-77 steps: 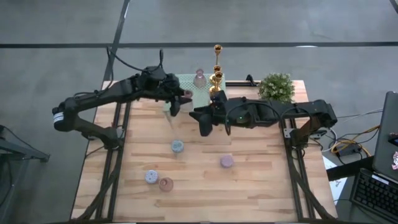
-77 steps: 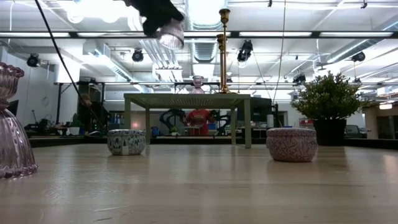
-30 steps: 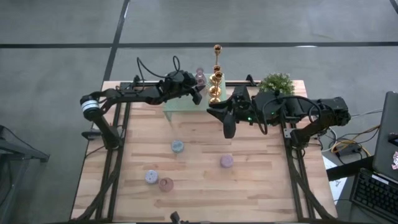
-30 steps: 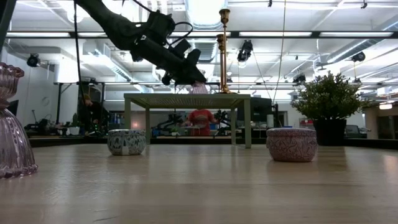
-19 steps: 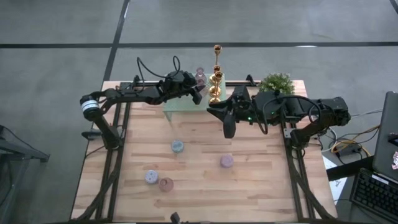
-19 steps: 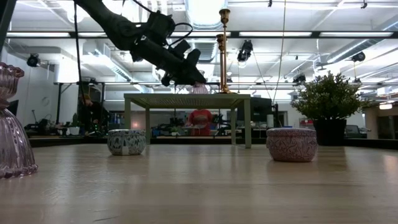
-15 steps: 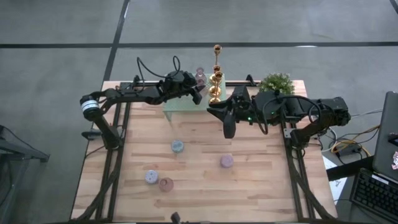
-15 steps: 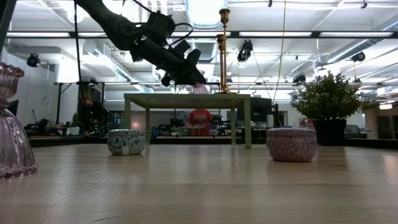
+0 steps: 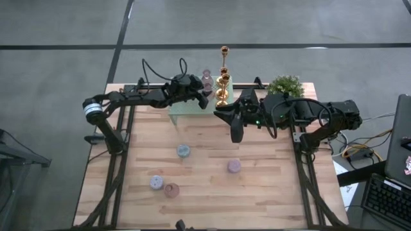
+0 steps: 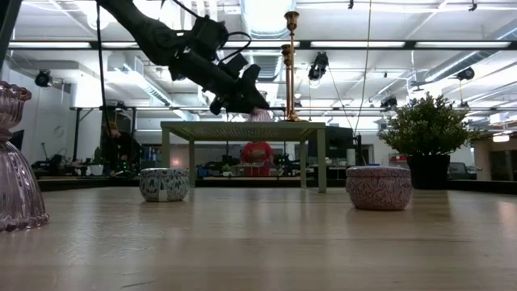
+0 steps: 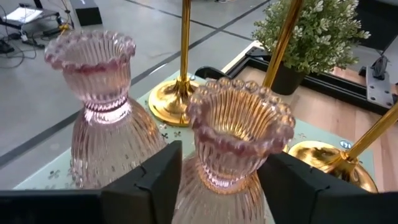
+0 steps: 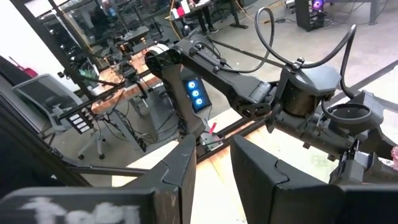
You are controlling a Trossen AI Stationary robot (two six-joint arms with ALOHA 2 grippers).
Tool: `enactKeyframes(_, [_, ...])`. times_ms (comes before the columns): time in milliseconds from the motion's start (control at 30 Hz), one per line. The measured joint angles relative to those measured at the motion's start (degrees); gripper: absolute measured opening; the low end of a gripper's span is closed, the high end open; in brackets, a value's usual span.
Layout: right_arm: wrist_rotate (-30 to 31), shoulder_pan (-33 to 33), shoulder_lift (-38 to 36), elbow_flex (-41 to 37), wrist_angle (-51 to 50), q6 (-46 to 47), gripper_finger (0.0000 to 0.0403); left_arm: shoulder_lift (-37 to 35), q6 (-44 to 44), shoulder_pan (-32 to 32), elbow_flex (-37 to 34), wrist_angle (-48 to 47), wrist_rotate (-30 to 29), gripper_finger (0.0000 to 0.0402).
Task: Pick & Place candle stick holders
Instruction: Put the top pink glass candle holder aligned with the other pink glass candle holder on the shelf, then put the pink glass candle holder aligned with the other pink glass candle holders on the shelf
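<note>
A pale green mesh rack [image 9: 185, 110] stands at the table's far edge. On it are gold candlesticks [image 9: 223, 76] and two ribbed pink glass holders [image 11: 99, 93]. My left gripper [image 9: 204, 97] reaches level over the rack, open, with one finger on each side of the nearer pink holder [image 11: 239, 134], which stands upright on the mesh. My right gripper [image 9: 234, 131] hangs high over the table's middle, open a little with nothing between its fingers [image 12: 180, 180]. Small squat holders [image 9: 183, 151] rest on the wood in blue, mauve [image 9: 234, 166] and pink [image 9: 171, 190]. My left gripper has its fingers [image 11: 158, 180] beside the lower body [image 11: 217, 193] of the nearer pink holder, coming level from the table's left. Whether they touch the glass I cannot tell. The holder stands upright on the rack.
A bushy potted plant [image 9: 284, 87] stands at the far right beside the rack. In the low view a pink glass holder [image 10: 16, 162] stands very near at the left, with a blue tin [image 10: 164, 184] and a pink tin [image 10: 378, 187] farther off. Bare wood lies toward the near edge.
My left gripper has spread its fingers a little around the pink holder on the rack, without moving away. The holder has stayed upright in place.
</note>
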Motion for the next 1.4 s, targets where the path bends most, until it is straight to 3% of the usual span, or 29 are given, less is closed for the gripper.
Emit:
enactKeyframes(167, [0.0,0.0,0.0,0.0,0.0,0.0,0.0089,-3.0,-0.7,-0.3,0.0,-4.8,0.2,0.0232])
enactKeyframes(467, [0.3,0.0,0.0,-0.1,0.2,-0.4,0.0094,-15.8,1.8,-2.0,0.0,-28.5,1.8,0.0242])
enactKeyframes(733, [1.8,0.0,0.0,-0.3,0.2,-2.8,0.0081,-27.0,5.3,-7.4,-0.1,-45.5,11.3,0.0241])
enactKeyframes(867, [2.0,-0.1,0.0,-0.5,0.1,-3.3,0.0078,-31.5,4.3,-12.2,-0.1,-54.8,15.5,0.0241])
enactKeyframes(1067, [3.0,-0.2,0.1,-1.4,0.1,-3.4,0.0081,-35.0,-0.2,-21.7,-0.1,-64.4,15.5,0.0241])
enactKeyframes(1267, [3.1,-0.2,0.1,-2.2,0.1,-2.9,0.0077,-35.2,-4.5,-32.5,-0.1,-66.5,15.2,0.0241])
enactKeyframes(1400, [3.0,-0.2,0.1,-2.4,-0.1,-1.1,0.0072,-35.0,-6.5,-40.4,-0.1,-66.7,11.0,0.0241])
